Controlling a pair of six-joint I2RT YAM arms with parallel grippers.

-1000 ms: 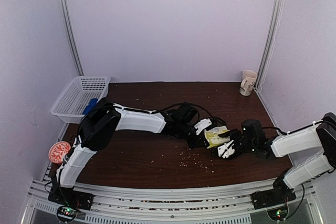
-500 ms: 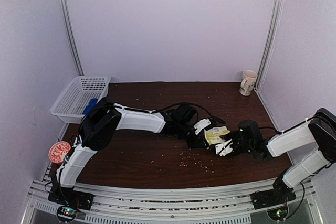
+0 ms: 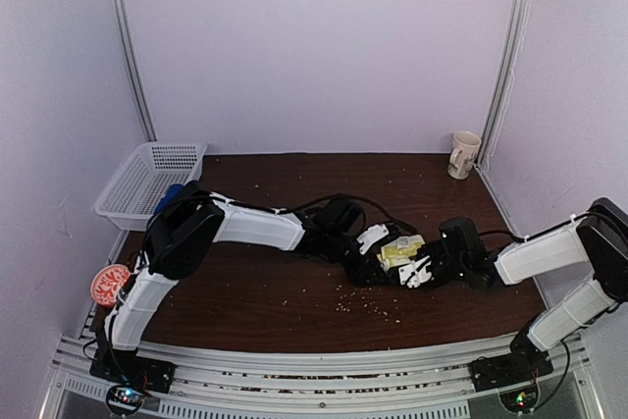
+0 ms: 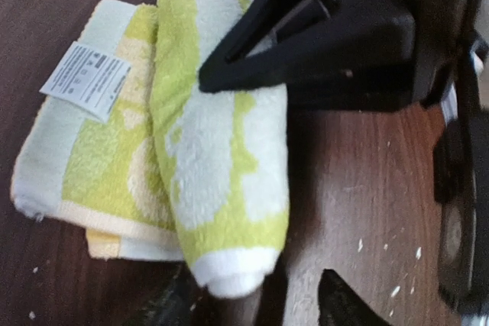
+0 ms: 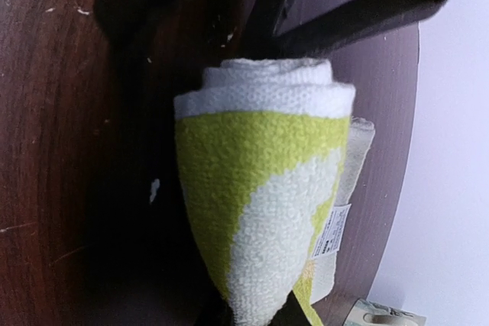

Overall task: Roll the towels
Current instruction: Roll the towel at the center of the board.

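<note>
The yellow-green towel point(image 4: 221, 135) lies on the dark wooden table point(image 3: 265, 291) right of centre, one part wound into a roll and the rest flat beside it with its white label point(image 4: 84, 78) facing up. The left gripper point(image 4: 256, 307) has its fingers spread to either side of the roll's near end. The right gripper point(image 5: 248, 314) comes at the roll from the opposite side and seems to pinch it between nearly closed fingers, though their tips are mostly out of frame. The royal-blue towel point(image 3: 169, 198) sits well apart, in the white basket point(image 3: 182, 154) at the table's far left corner.
</note>
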